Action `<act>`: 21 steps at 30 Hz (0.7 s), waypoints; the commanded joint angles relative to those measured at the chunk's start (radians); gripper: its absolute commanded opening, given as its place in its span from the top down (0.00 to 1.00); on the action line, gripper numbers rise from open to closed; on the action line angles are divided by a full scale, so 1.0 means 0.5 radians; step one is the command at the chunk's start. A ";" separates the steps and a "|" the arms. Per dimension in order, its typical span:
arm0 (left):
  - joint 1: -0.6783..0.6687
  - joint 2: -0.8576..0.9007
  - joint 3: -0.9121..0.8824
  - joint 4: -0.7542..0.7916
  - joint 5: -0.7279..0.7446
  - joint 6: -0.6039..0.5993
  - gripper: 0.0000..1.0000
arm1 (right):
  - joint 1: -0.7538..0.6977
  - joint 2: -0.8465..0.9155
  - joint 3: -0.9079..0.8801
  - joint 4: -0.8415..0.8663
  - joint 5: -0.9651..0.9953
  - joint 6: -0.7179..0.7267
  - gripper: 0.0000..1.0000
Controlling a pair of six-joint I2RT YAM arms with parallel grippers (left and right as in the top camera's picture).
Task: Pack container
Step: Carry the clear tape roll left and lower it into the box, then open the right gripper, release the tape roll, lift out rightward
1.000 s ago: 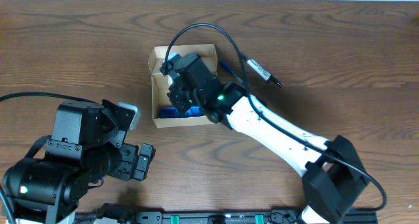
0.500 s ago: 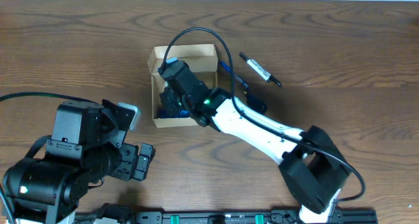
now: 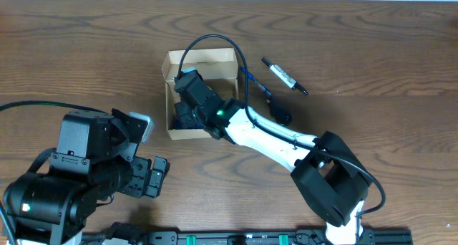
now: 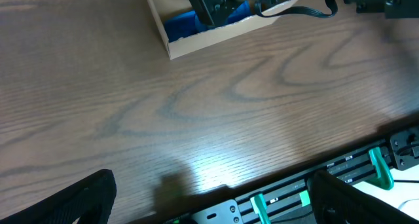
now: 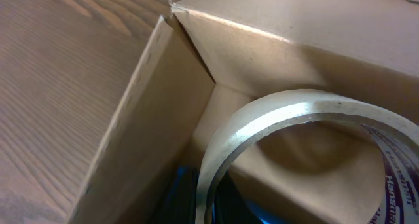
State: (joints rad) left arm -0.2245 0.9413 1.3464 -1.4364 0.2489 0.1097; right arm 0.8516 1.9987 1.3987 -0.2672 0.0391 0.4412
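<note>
The right gripper (image 3: 184,110) is sitting down inside the container (image 5: 157,119). One tape roll (image 5: 281,116) is held in its fingers. Off to its right, one black pen (image 3: 285,77) and one blue pen (image 3: 256,84) are lying outside on the counter (image 4: 196,119). Well apart, the left gripper (image 4: 219,198) is hanging spread and empty.

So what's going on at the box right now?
The right arm is reaching down into the open cardboard box, with its gripper low inside. Its wrist camera shows a tape roll close up in the box. A blue item also lies in there. The right gripper is holding the tape. A pen lies on the table outside the box. The left gripper is open over bare table, away from the box.
</note>
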 commanded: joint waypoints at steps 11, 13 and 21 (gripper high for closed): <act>0.003 -0.002 0.034 -0.008 0.012 0.035 0.05 | 0.017 0.222 0.416 -0.282 0.086 0.076 0.99; 0.003 -0.002 0.034 -0.008 0.012 0.035 0.05 | 0.018 0.252 0.465 -0.341 0.085 0.076 0.99; 0.003 -0.002 0.034 -0.008 0.012 0.035 0.05 | 0.040 0.259 0.488 -0.365 0.072 0.076 0.99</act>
State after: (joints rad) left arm -0.2245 0.9413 1.3468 -1.4364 0.2489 0.1097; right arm 0.8570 2.1162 1.6180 -0.4461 0.0647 0.4644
